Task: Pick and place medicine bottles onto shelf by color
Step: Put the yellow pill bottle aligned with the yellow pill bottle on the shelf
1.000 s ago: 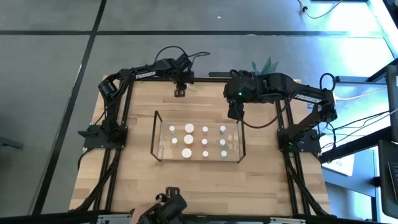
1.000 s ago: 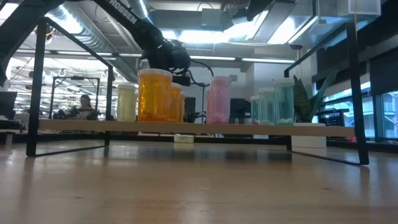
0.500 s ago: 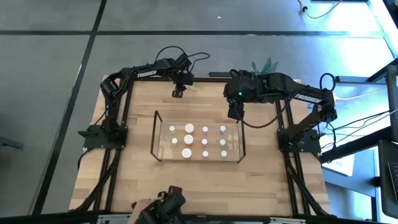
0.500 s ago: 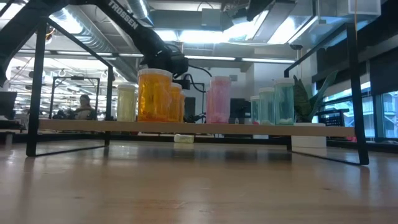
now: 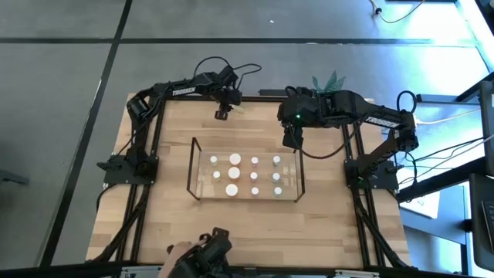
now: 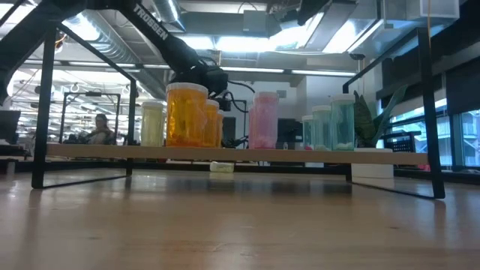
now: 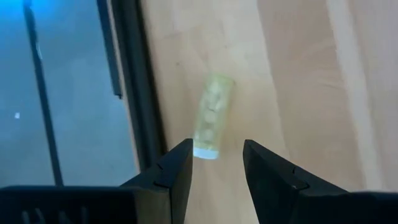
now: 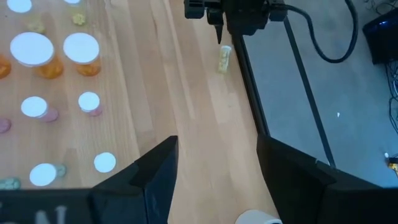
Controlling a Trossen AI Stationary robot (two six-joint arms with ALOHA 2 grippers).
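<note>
Hovering open over a pale yellow-green bottle (image 7: 211,117) lying on its side near the bench's (image 5: 255,216) far edge, the left gripper (image 7: 216,163) risks nudging it, rolling it off. The right gripper (image 8: 214,171) waits open near the shelf (image 5: 193,166).

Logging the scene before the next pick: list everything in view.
table: one, light wood.
shelf: one, clear with dark frame, table centre.
bottles on shelf: eleven, white caps, pale, orange, pink and green bodies, standing in rows.
loose bottle: one, pale yellow-green, lying near the table's far edge.
plant: one, green, beyond the far edge.
person: one, in the room behind.
left gripper: open, over the loose bottle.
right gripper: open, above the shelf's far right corner.
</note>
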